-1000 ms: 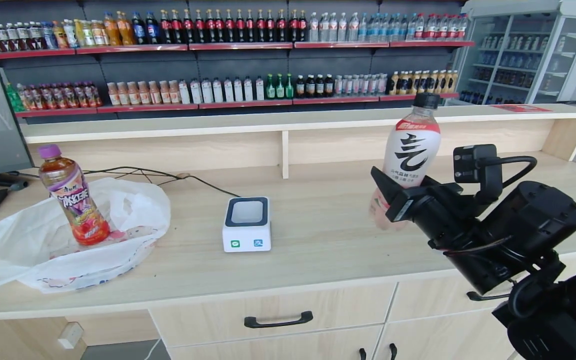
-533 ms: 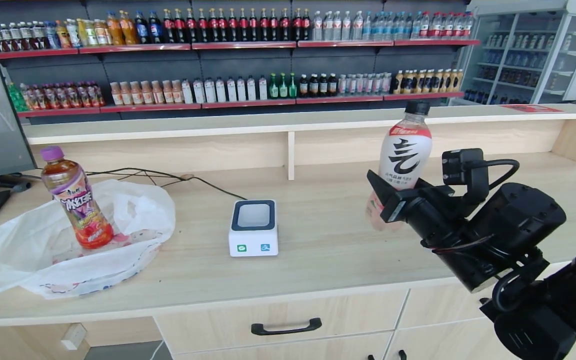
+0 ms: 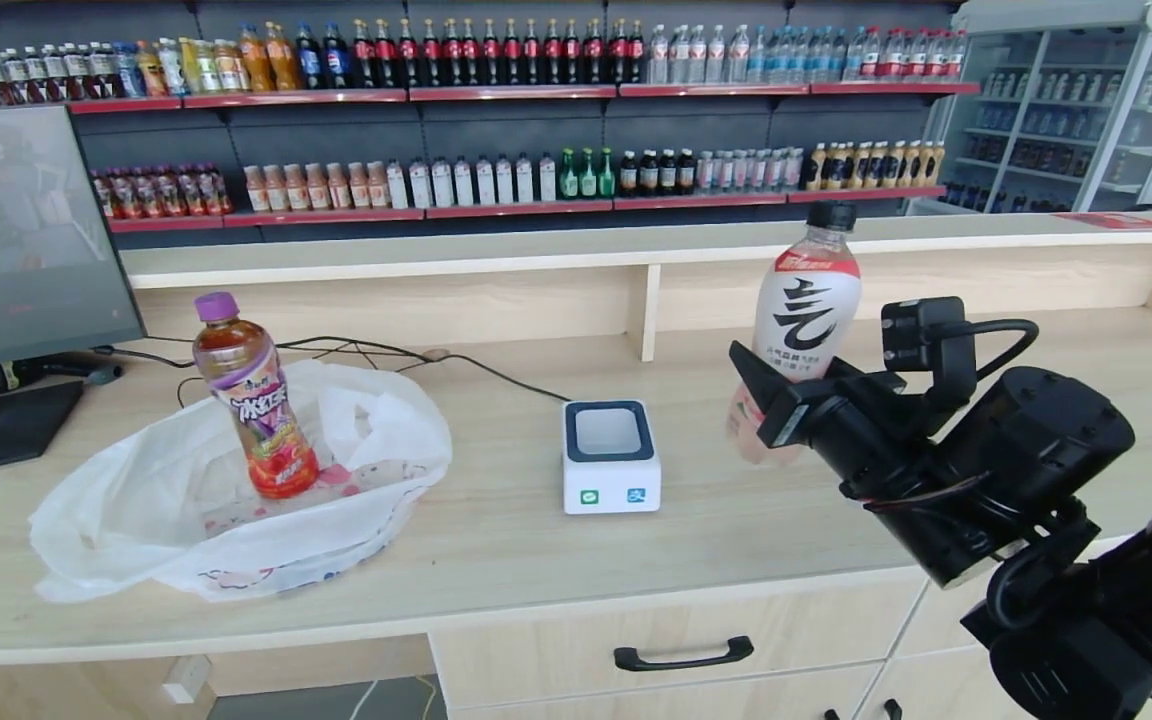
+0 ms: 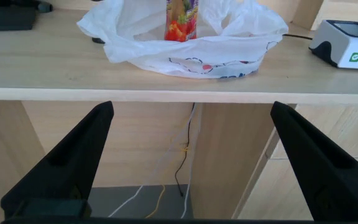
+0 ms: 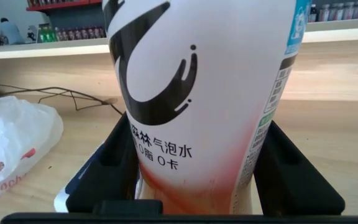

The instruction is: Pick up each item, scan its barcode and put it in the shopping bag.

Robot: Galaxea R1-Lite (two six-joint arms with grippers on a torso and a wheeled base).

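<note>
Far left, a dark monitor [image 3: 26, 240] stands on the wooden counter [image 3: 756, 520]. Just beside it the white shopping bag [image 3: 136, 500] lies spread open, and there's a tea bottle [image 3: 254, 400] with a purple cap standing upright in the middle of it, its foot ringed by the crumpled plastic. Down below the counter's front edge, roughly under the bag, the left gripper [image 4: 191, 124] hangs with its two black fingers spread wide and nothing between them. A black cable [image 3: 496, 372] runs along the back of the counter from behind the bag towards the scanner [image 3: 611, 470], the small white box with a dark-framed window on top, sitting alone at mid-counter, well apart from the bag. Over to the right now: the right gripper [image 3: 786, 400] is clamped on the lower part of a pale bottle [image 3: 806, 320] with a black cap and a white label, held upright, to the right of the scanner and near it. It looks lifted off the counter, though the gripper hides part of its base. Behind it all, shelves [image 3: 536, 95] lined with drinks.
</note>
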